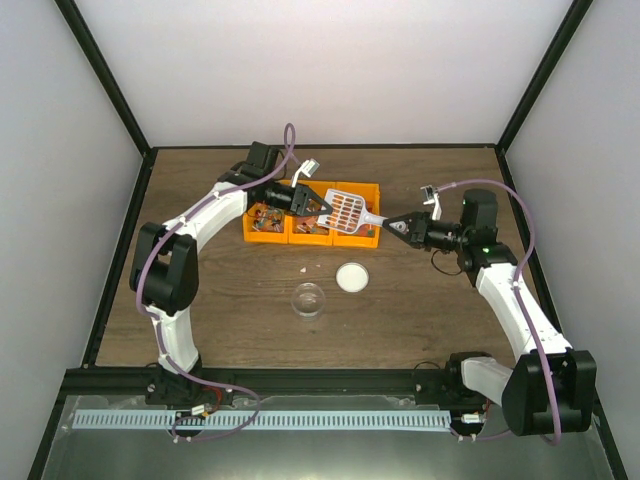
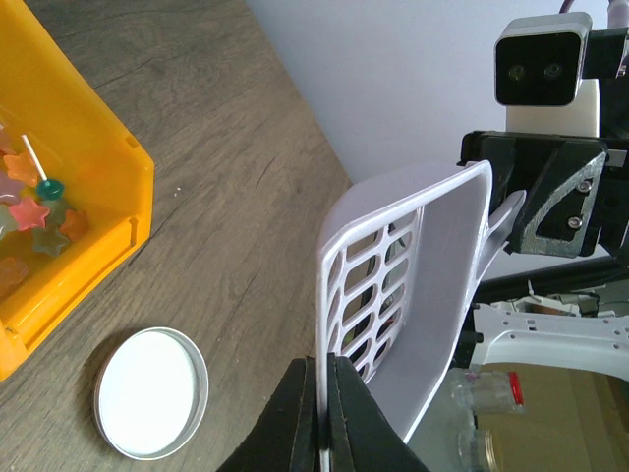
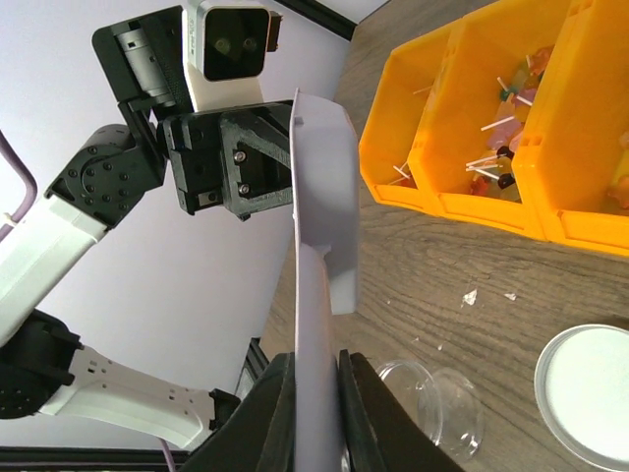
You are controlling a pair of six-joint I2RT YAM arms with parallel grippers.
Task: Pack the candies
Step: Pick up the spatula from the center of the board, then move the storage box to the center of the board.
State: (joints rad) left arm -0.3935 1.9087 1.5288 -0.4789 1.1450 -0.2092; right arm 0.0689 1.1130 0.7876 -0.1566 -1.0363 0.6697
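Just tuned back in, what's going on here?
Both hands hold the slotted scoop in the air near the right end of the orange bin. The right hand is shut on its handle, the left hand on its front rim. The candies lie in the bin. The clear cup, which looks empty, and the white lid sit apart in front of it.

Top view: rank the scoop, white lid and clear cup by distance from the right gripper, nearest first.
1. Scoop: held by the right gripper.
2. White lid: toward the bases, slightly left.
3. Clear cup: farther left, beyond the lid.
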